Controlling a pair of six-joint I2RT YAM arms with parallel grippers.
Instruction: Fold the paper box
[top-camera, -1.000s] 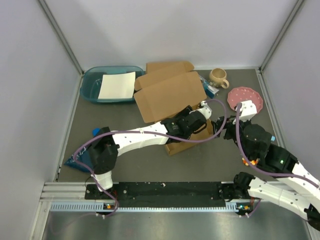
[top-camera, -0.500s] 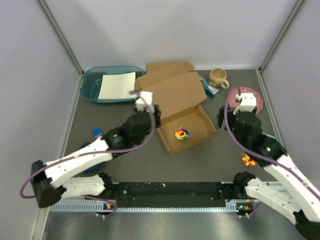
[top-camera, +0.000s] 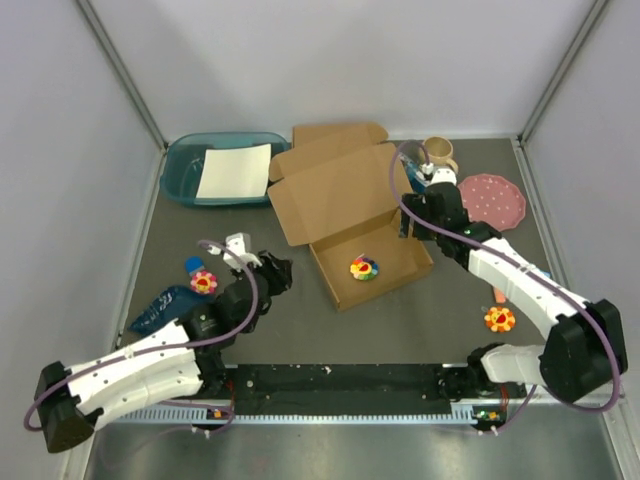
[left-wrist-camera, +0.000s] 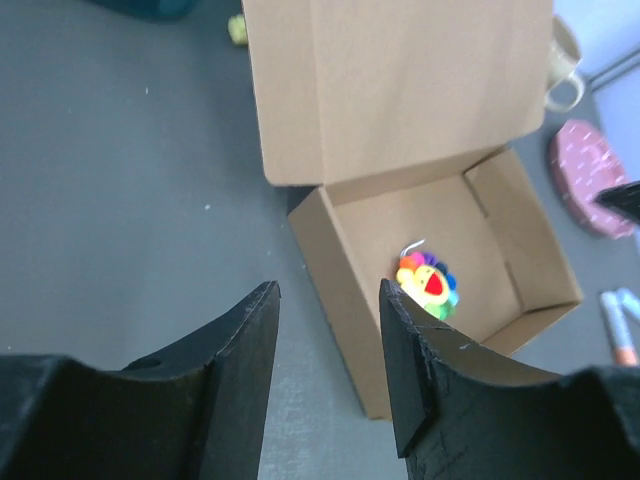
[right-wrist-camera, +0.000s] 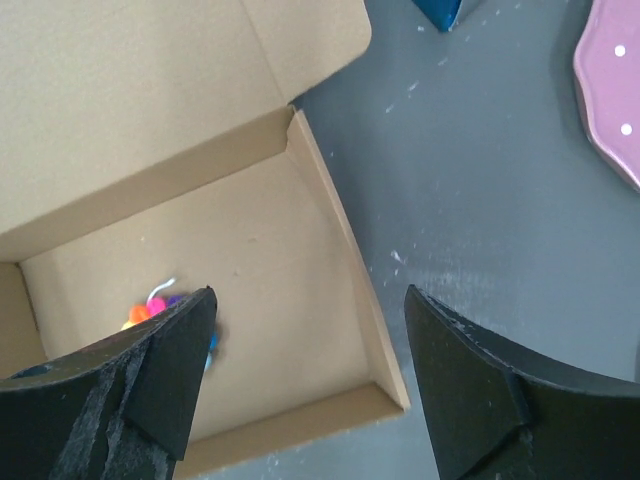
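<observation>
The paper box (top-camera: 335, 195) stands in the middle of the table, its lid folded back toward the far side. A colourful flower toy (top-camera: 364, 267) lies in its tray. The left gripper (left-wrist-camera: 327, 292) hovers to the near left of the box, its fingers apart with nothing between them. The right gripper (right-wrist-camera: 310, 295) hangs over the right wall of the box (its fingers are spread wide too, and it holds nothing).

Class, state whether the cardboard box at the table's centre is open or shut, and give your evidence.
Open. The paper box has its lid lying back, exposing a colourful toy inside.
</observation>
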